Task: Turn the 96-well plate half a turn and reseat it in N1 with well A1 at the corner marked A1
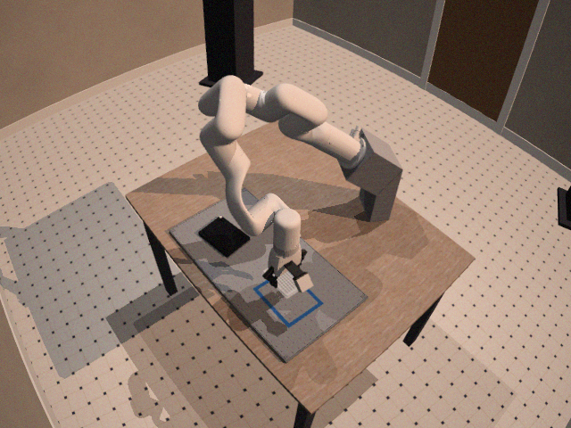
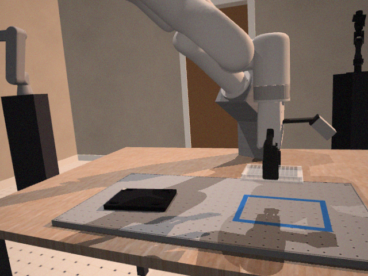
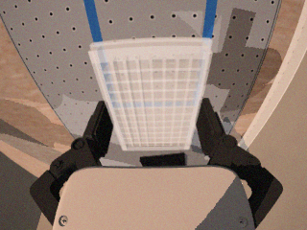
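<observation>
My gripper is shut on the clear 96-well plate, with a black finger on each long side. It holds the plate level in the air above the grey deck, over the left edge of the blue taped outline B1. The gripper, the plate and B1 also show in the exterior view, and the plate and B1 in the top view. The black plate nest N1 lies empty to the left on the deck; it also shows in the exterior view. I cannot tell which corner of the plate is cut off.
The grey perforated deck lies on a wooden table. The arm's grey base block stands at the table's back right. The wrist camera housing sticks out to the right of the gripper.
</observation>
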You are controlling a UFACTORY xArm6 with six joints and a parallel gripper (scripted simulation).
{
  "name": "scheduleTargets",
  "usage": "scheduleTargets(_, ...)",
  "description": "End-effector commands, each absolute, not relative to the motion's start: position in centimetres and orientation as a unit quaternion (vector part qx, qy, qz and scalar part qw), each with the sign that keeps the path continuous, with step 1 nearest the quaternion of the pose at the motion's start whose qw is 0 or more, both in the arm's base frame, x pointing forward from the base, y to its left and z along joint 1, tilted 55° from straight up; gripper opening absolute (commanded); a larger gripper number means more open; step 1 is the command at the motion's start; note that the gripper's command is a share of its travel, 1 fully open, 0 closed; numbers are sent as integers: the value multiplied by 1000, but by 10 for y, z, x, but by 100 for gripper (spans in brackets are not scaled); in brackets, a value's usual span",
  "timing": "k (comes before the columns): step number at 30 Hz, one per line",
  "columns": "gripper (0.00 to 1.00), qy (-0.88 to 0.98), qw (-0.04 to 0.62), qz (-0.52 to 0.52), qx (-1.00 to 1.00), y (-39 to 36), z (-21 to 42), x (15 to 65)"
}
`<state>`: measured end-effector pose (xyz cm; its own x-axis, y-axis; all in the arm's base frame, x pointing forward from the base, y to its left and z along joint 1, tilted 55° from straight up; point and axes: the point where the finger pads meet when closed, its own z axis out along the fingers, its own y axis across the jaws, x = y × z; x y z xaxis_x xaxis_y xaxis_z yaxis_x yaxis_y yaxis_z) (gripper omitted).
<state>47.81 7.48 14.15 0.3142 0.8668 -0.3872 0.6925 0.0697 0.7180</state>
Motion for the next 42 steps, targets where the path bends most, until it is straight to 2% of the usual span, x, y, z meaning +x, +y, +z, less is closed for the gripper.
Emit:
scheduleTargets(1, 0, 577, 449, 98, 675, 88, 136, 483)
scheduleTargets(42, 0, 577, 449, 98, 675, 91, 132, 485)
